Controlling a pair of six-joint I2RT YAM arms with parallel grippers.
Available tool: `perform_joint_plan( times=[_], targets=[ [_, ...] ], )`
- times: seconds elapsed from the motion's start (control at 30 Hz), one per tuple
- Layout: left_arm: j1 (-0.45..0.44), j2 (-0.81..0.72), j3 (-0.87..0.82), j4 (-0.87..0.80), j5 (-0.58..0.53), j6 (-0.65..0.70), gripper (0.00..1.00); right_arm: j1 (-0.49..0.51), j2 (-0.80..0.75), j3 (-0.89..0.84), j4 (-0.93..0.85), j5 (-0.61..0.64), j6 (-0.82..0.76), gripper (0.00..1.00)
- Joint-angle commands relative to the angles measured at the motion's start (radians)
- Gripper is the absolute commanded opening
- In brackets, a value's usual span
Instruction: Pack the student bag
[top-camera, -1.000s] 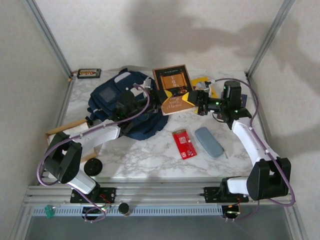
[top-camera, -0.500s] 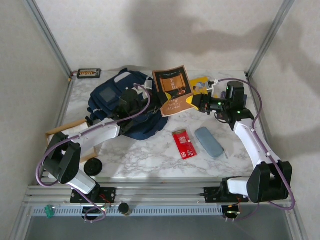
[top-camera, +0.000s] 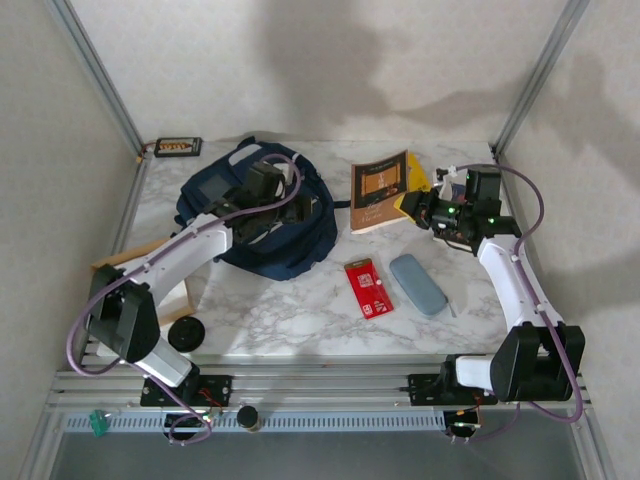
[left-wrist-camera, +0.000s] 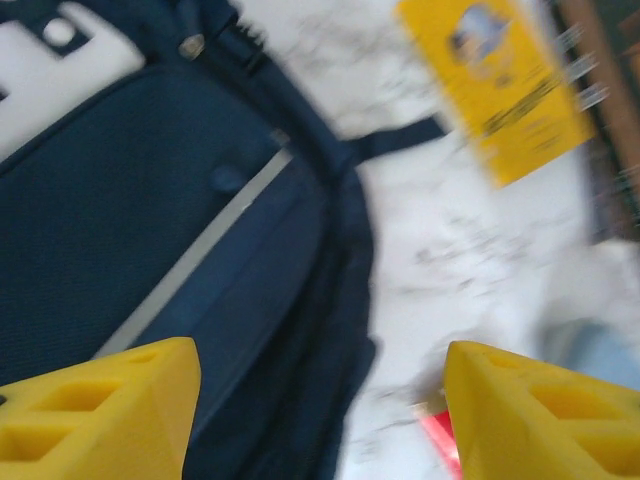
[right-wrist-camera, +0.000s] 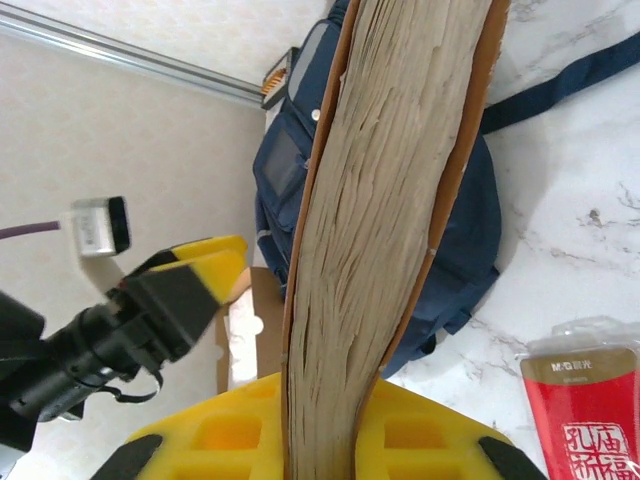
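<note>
The student bag (top-camera: 285, 235), navy with a pale stripe, lies at the back left of the table; it also shows in the left wrist view (left-wrist-camera: 150, 230) and behind the book (right-wrist-camera: 300, 170). My left gripper (top-camera: 268, 205) hovers over the bag, jaws open and empty (left-wrist-camera: 320, 420); it appears too in the right wrist view (right-wrist-camera: 190, 280). My right gripper (top-camera: 425, 207) is shut on the edge of a brown book (top-camera: 380, 190), held right of the bag. Its pages face the wrist camera (right-wrist-camera: 390, 200) between the yellow fingers (right-wrist-camera: 325, 440).
A yellow notebook (top-camera: 415, 178) lies behind the book. A red packet (top-camera: 369, 287) and a grey-blue case (top-camera: 417, 284) lie in front of it. A wooden frame (top-camera: 110, 270) and a black round object (top-camera: 186, 334) sit at the left, a small box (top-camera: 178, 147) at the back.
The left gripper let go of the book, opened and drew back over the bag. The right gripper shut on the book and carried it to the right.
</note>
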Motion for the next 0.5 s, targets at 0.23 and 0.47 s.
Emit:
perform_joint_plan(
  times=[0.23,0.47],
  targets=[
    [-0.076,0.161,0.043,-0.167,-0.245,0.355,0.75,-0.021,0.008,0.033,0.022,-0.013,-0.043,0.0],
    [-0.094,0.258,0.081,-0.159,-0.304,0.426,0.85,-0.023,0.026,0.024,0.034,-0.018,-0.038,0.0]
  ],
)
